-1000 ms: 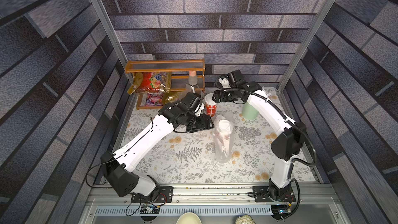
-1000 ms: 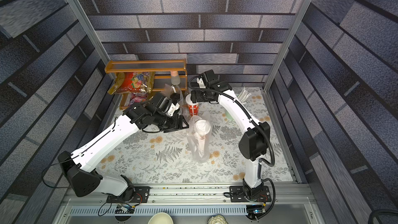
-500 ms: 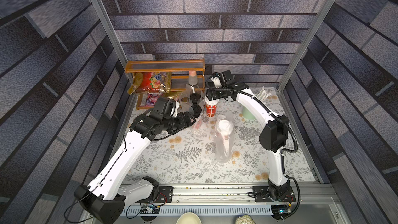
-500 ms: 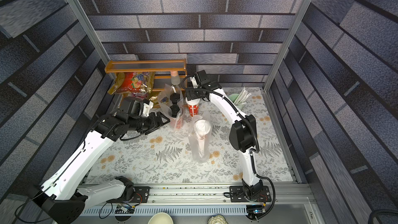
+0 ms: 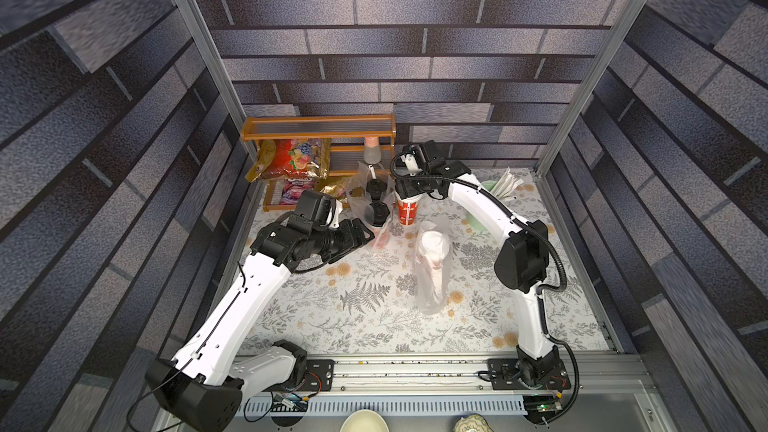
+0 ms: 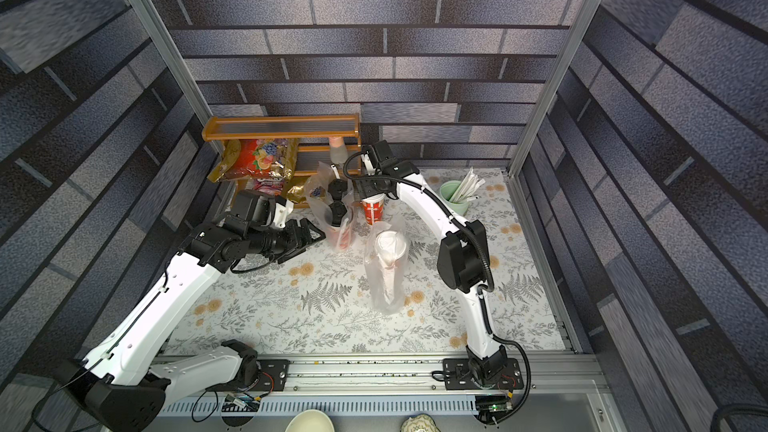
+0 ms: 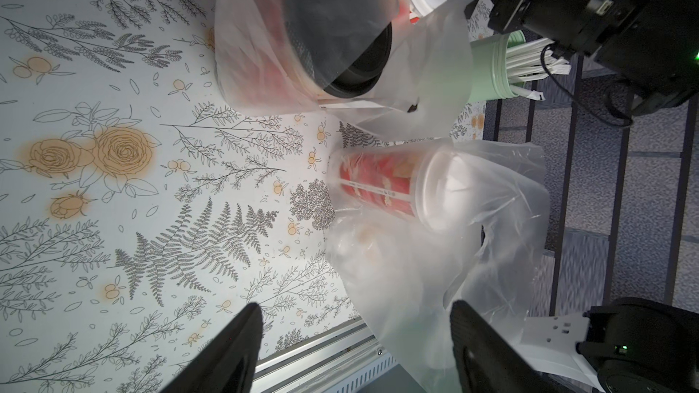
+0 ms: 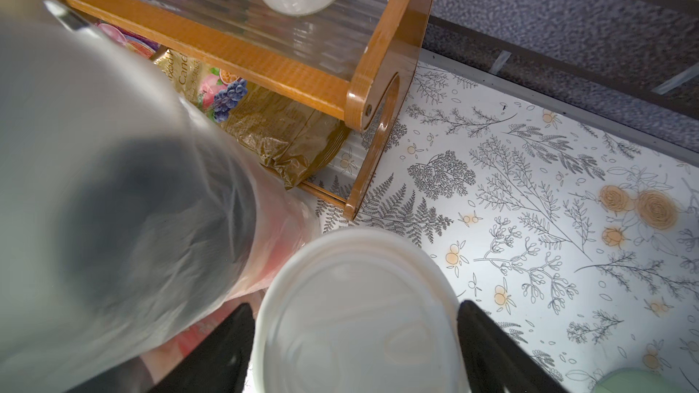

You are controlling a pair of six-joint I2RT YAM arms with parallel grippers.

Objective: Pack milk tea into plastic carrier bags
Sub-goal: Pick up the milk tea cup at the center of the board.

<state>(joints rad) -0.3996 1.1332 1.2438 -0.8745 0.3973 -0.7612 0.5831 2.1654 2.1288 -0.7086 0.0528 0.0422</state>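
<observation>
**Progress.** Three of the four cups are bagged.
- The two black-lid cups (image 5: pixel 378 213) stand upright in the first bag (image 5: pixel 356 192). It is just in front of the shelf (image 5: pixel 318 128), at the end nearest the right arm.
- A white-lid cup (image 5: pixel 432 243) stands in the second bag (image 5: pixel 432 301), well out from the shelf toward the middle of the table (image 5: pixel 353 317). The rest of that bag lies slack beside it, seemingly with room for one more.

**Outstanding.** The loose cup (image 5: pixel 409 211), white-lidded, stands unbagged off the same shelf end, just beside the first bag.
- The right gripper (image 8: pixel 357 349) sits over it, fingers (image 8: pixel 488 345) on either side of the lid. Whether they press on the cup wall cannot be told, because the lid hides the contact.
- The left gripper (image 5: pixel 360 236) hangs low beside the first bag, on the side away from the shelf. Its fingers (image 7: pixel 242 345) are wide apart and empty.

**Obstructions.**
- The first bag's loose plastic crowds the loose cup and the right fingers, and could snag on a lift.
- The second bag's mouth has slumped around its cup. In my judgement it must be held open before the last cup goes in.
- The straw cup (image 6: pixel 455 195), farther off the shelf end, and the snack packets (image 5: pixel 295 157) on the shelf appear clear of the route.
</observation>
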